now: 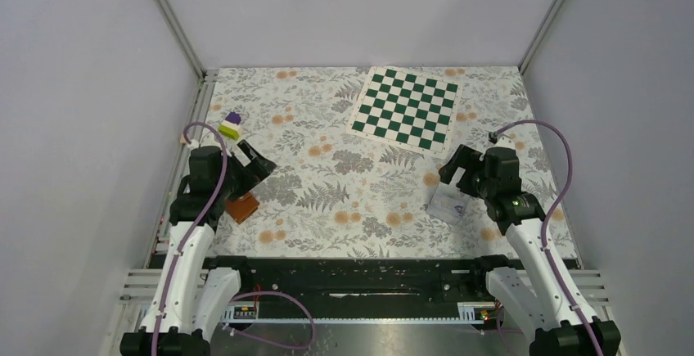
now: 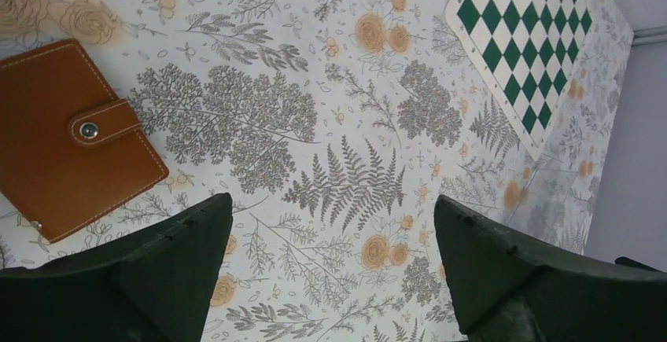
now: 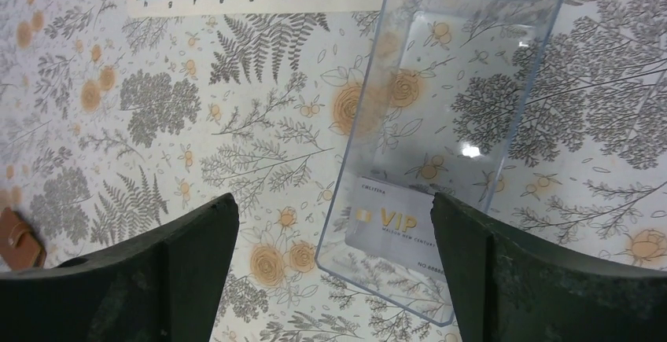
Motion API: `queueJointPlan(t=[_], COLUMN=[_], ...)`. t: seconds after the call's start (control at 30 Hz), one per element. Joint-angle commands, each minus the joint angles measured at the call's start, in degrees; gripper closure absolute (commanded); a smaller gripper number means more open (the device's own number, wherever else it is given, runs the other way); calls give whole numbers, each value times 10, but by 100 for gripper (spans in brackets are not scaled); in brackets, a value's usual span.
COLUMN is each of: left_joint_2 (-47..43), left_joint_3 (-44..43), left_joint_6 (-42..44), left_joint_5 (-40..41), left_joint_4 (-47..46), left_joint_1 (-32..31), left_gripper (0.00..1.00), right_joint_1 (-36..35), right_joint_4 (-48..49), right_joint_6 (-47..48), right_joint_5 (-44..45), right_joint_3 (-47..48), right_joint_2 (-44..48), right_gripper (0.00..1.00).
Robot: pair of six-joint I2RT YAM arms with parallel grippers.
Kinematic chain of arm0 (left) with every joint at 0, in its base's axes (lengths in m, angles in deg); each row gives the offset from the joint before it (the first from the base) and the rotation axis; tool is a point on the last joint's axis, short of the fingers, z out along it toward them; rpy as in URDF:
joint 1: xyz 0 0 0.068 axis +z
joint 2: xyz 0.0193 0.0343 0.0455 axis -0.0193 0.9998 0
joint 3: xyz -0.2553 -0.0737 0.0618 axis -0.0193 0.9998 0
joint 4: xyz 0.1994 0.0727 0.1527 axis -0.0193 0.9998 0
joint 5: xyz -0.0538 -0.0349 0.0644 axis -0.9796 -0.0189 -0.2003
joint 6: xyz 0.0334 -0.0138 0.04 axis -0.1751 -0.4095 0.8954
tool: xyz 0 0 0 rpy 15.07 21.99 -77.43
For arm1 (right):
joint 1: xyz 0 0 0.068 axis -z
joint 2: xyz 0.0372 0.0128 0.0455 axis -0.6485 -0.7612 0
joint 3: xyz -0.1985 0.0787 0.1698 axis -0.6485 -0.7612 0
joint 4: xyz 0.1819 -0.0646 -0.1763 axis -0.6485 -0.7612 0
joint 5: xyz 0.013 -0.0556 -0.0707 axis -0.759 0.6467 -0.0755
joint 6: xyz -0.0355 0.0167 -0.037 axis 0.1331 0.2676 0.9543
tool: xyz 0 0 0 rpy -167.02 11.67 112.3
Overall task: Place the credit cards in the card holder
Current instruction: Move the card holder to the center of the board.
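While both my grippers hang wide open over the flowered cloth [image 1: 327, 196] with nothing between their fingers, the task looks barely begun to me. My left gripper [image 1: 255, 164] hovers well to the left of the chessboard mat [image 1: 407, 109] and nearer my bases than it. The card holder [image 2: 71, 137] lies flat close by, on the side away from the mat. It is folded shut, with its snap tab [image 2: 102, 122] buttoned across the front, so no pocket shows. I judge it must be unsnapped and spread before any card can go in, which is likely why this arm sits near it with its jaws apart.

My right gripper [image 3: 332, 200] hovers on the near side of the chessboard mat's right corner, above a clear plastic case [image 3: 452, 114]. A whitish credit card [image 3: 391, 224] marked VIP in gold lies flat inside that case, at the end farthest from the mat and roughly between my spread fingers. Whether more cards lie beneath it I cannot tell.

The case's low walls would hinder a pinch from the side, I think, so the next move calls for coming down inside the rim and getting the card up on an edge. A thin card lying flat on slick plastic may well slide away from my pads.
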Motion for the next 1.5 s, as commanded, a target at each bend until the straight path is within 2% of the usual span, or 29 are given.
queueJointPlan(t=[0.0,0.1,0.27,0.37,0.57,0.73,0.93,1.2,1.47], left_joint_2=[26,56,83,105,203,291,374,516,578], left_joint_3=[-24,-50,-72,-75,-71,-82,-100,-193,-230], left_joint_6=[-23,-23,-9,8,52,54,49,83,110], left_joint_5=[38,85,131,115,17,38,75,98,141], left_joint_4=[51,111,154,158,145,140,118,137,155], left_joint_1=[1,1,35,66,160,188,197,197,186], left_gripper=[1,1,1,1,1,1,1,5,9], right_joint_1=[1,1,0,0,0,0,0,0,0], right_joint_4=[-15,-15,-13,-5,4,17,26,36,39], right_joint_6=[-13,-23,-30,-30,-34,-37,-33,-29,-25], right_joint_5=[-50,-80,-116,-129,-138,-143,-150,-154,-156], right_joint_3=[12,13,18,16,10,-2,-4,-9,-6], right_joint_2=[-2,-14,-33,-39,-45,-52,-65,-70,-87], right_gripper=[2,1,2,2,2,2,1,2,2])
